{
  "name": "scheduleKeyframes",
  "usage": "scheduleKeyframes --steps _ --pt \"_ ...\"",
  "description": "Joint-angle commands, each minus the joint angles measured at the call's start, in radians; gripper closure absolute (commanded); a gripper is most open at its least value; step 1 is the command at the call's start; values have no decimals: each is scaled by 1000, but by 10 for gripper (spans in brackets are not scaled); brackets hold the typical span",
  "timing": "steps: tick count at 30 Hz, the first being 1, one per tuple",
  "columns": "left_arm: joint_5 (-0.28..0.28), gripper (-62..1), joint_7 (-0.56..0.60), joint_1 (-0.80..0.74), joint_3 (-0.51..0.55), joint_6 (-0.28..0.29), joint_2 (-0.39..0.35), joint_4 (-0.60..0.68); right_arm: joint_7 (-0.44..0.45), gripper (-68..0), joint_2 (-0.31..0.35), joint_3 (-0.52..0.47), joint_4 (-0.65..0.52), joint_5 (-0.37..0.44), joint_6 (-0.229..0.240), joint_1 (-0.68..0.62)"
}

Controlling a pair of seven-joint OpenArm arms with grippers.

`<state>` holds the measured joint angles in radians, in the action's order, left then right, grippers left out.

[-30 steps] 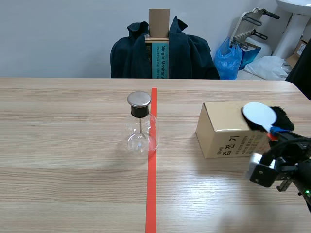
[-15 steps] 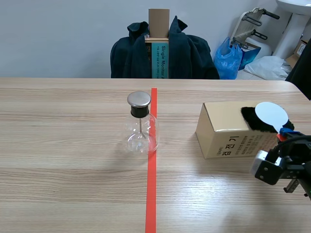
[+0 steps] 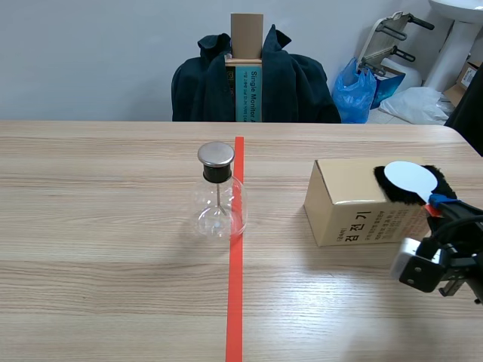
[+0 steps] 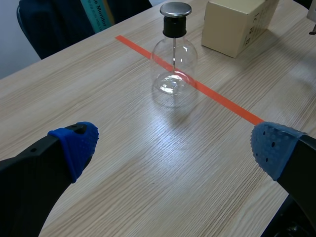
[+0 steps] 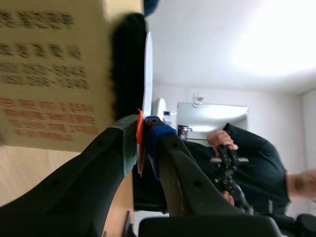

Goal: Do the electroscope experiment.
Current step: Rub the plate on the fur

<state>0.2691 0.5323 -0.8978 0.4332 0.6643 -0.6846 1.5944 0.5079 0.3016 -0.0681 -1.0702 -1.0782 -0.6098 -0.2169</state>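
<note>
Left gripper [image 4: 175,145]: fingers spread wide, holding nothing, with the flask [image 4: 174,74] ahead of it on the tape line.

Right gripper [image 3: 439,205]: clamped on the orange handle of a white disc [image 3: 410,179]. The disc lies against the black fur [image 3: 386,187] on top of the box [image 3: 339,204], well apart from the flask.

Assessment: the charging step is in hand. The next move calls for lifting the disc clear of the fur and carrying it across to the flask's metal cap [image 3: 216,154] without brushing the box.

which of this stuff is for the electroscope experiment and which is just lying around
Job: electroscope flask; white disc in the right gripper; black fur pad; cardboard box under the fur.
Lying about: dark jacket; blue bag.
</note>
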Motion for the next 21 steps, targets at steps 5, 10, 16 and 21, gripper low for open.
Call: scheduleKeyframes --steps 5,10,16,21 --pt "16 -623 18 1 4 4 2 8 -16 -8 86 -49 -143 107 -107 -10" --pt "15 -623 17 4 2 5 -1 8 -76 -8 148 -95 -307 223 -117 -19" --pt "14 -623 -53 68 -68 5 -26 0 -163 -8 189 -182 -529 302 -116 -18" --pt "14 -591 -134 228 -205 4 -33 -70 -203 -8 192 -239 -682 333 -114 -15"
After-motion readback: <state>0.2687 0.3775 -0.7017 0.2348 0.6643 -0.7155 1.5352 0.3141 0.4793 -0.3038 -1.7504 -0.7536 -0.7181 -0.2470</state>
